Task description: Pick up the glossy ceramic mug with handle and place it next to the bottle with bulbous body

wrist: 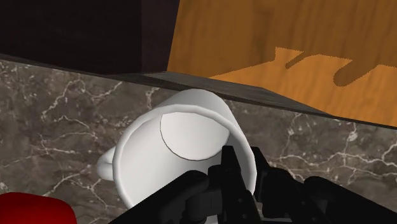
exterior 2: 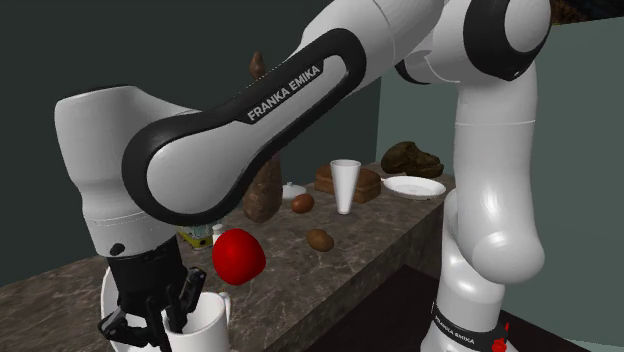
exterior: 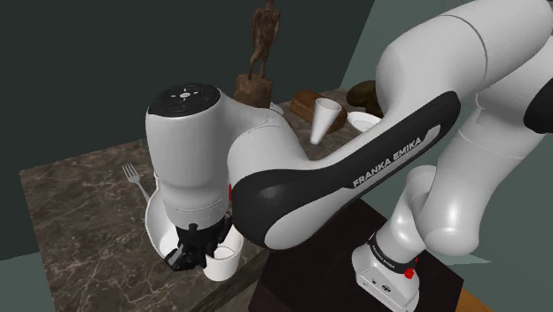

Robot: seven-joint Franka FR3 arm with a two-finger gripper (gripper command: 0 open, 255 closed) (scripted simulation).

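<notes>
Here, in the wrist view, the black fingers (wrist: 231, 167) are being seen pinching the wall of the white mug (wrist: 181, 143), apparently one inside the rim and one outside, with the handle (wrist: 106, 167) lying on the left side of the cup. By this judgement the pinch is best being kept firm and the lift slow and straight up, since a glossy wall is likely to slip. In the second exterior view, the gripper (exterior 2: 165, 312) is being held at the mug (exterior 2: 210, 318), near a red round object (exterior 2: 238, 256), which is being judged an obstacle to clear before any sideways travel. Which object is the bulbous bottle cannot be told. In the shoulder view, the mug (exterior: 223, 259) is being shown at the near edge of the dark marble counter (exterior: 80, 204), just beside a white bowl (exterior: 156, 222), while the gripper (exterior: 195, 257) is being pointed straight down from a sharply folded arm.
</notes>
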